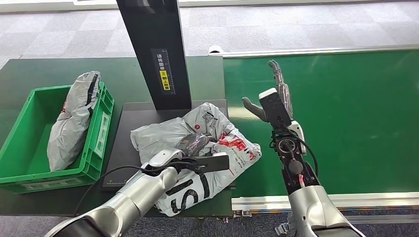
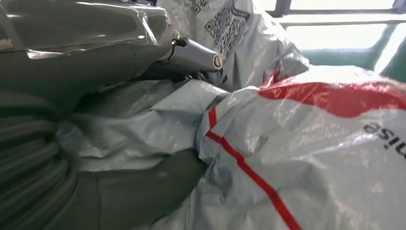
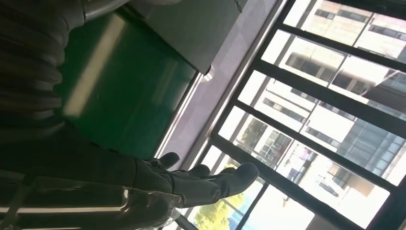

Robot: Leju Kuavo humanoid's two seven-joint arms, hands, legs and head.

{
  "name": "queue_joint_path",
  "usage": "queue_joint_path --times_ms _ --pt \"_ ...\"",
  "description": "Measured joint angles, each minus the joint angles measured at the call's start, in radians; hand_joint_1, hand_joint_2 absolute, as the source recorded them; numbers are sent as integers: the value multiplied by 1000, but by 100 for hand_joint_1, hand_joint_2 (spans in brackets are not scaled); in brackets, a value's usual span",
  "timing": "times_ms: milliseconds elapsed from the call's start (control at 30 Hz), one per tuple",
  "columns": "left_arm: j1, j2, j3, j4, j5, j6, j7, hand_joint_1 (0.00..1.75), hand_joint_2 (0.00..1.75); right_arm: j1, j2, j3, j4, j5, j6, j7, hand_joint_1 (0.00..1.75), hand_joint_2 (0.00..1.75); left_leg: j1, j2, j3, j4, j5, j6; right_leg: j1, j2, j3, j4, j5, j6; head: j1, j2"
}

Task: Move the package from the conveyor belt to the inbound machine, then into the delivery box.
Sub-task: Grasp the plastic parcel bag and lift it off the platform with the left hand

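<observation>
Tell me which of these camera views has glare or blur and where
Head view: evenly lit and sharp, with mild sheen on the package. Left wrist view: window glare washes out the background; the left hand is close and soft. Right wrist view: bright windows overexposed, leaving the right hand dark, and the green belt looks smeared.

Dark green table (image 1: 29,69) bears green crate (image 1: 29,170) and black scanner platform (image 1: 121,148)

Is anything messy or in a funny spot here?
Yes. The package on the machine's black plate is crumpled, and one end hangs off the front edge. The left hand grips it. The bag in the green box leans up over the rim.
</observation>
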Motion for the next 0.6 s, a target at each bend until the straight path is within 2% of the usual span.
queue_joint_path --times_ms 133,267,300,400,433,600 --pt "16 1 32 -3 28 79 -32 175 175 5 7 -60 37 -167 166 50 0 175 0 0 0 0 0 0 0 0 0 0 0 0 0 0" --pt "30 -4 85 -14 87 154 -37 175 175 9 10 -130 77 -281 232 91 0 175 0 0 0 0 0 0 0 0 -1 0 0 0 0 0" --pt "34 -6 100 -18 103 183 -41 175 175 10 11 -145 86 -299 239 100 0 131 0 0 0 0 0 0 0 0 -1 0 0 0 0 0" --pt "53 -9 150 -46 160 287 -86 175 175 10 10 -180 112 -344 249 123 0 131 0 0 -1 0 0 0 0 0 -1 0 0 0 0 0" --pt "63 -10 166 -63 182 326 -115 175 175 10 10 -189 119 -358 250 127 0 175 0 0 -1 0 0 0 0 0 -1 0 0 0 0 0" --pt "116 -17 226 -181 263 466 -234 175 175 10 10 -218 146 -407 244 131 0 175 0 0 -1 0 0 0 0 0 -2 0 0 0 0 0"
